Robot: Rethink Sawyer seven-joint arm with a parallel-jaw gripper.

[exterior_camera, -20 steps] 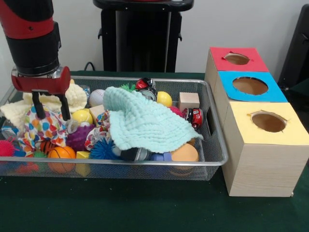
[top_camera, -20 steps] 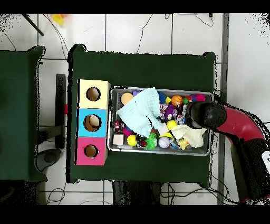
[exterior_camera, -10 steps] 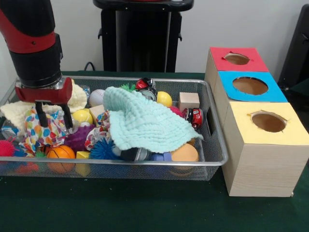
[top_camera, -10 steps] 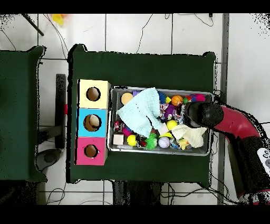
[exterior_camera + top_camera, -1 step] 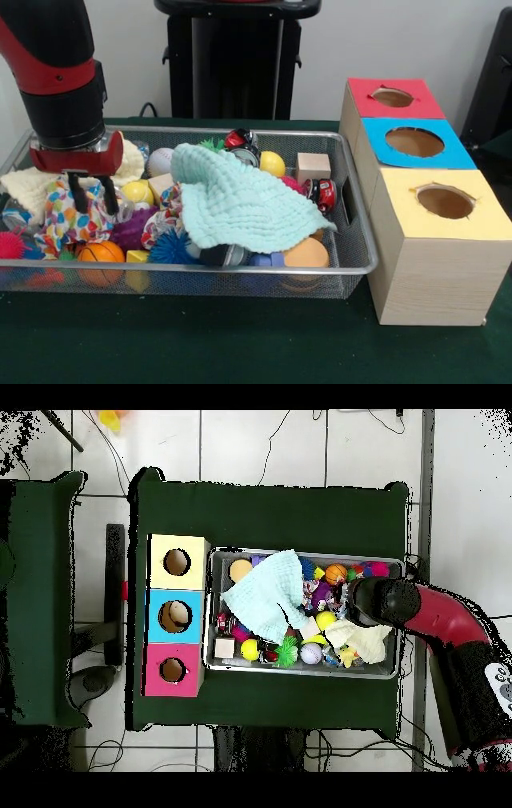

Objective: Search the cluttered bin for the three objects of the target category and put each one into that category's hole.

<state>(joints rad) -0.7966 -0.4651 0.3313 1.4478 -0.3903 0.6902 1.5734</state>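
Crowded wire-mesh bin point(image 5: 352, 240) on the green worktop point(image 5: 240, 344): mint waffle-weave cloth point(image 5: 240, 204) draped over the middle, hiding much beneath; cream fleecy cloth point(image 5: 32, 186) at the far left; wooden cube point(image 5: 313, 167), yellow ball point(image 5: 272, 163), small basketball point(image 5: 102, 253), spiky blue ball point(image 5: 170, 248) around it. Claw point(image 5: 91, 198) low in the left end, prongs spread either side of the polka-dot cloth point(image 5: 64, 220), pressing into its folds. Beside the bin, wooden boxes topped red point(image 5: 416, 108), blue point(image 5: 456, 156) and yellow point(image 5: 488, 220), each with a round hole.
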